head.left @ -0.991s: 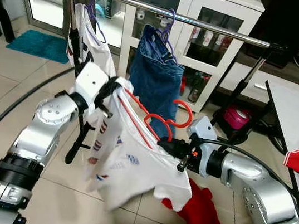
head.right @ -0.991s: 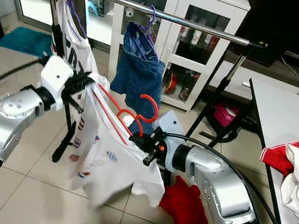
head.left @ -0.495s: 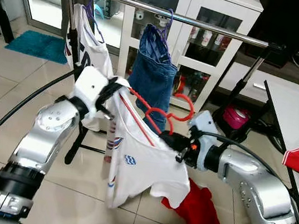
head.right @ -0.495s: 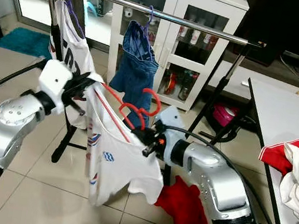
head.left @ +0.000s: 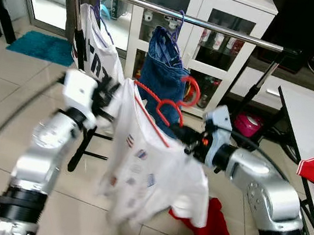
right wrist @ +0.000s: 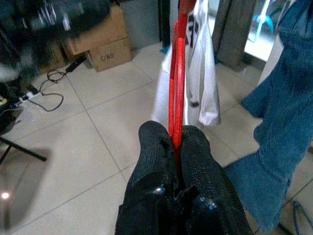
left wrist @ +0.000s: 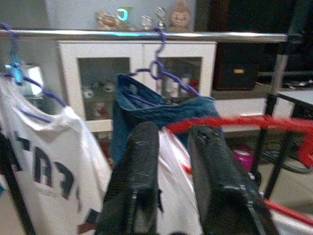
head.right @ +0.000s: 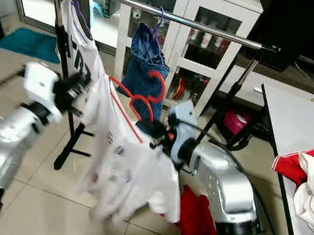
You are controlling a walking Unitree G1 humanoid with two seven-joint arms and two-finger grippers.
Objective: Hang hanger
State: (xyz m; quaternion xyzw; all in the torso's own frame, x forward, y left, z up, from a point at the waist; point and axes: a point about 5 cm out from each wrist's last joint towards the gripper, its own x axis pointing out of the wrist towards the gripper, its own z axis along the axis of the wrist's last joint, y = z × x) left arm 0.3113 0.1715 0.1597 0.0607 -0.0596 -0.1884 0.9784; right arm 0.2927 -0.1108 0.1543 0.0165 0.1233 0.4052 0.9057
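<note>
Chrome clothes rail [head.left: 229,31] spans the rear, carrying blue denim jeans [head.left: 166,74]. Below it, a white printed T-shirt [head.left: 149,169] hangs on a red plastic hanger [head.left: 165,104], clamped by the right end effector [right wrist: 175,139].

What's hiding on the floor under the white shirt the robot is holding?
Under the white shirt lies a red cloth on the tile floor. Part of it sticks out; the rest is covered by the shirt, so its full shape can't be seen.
</note>
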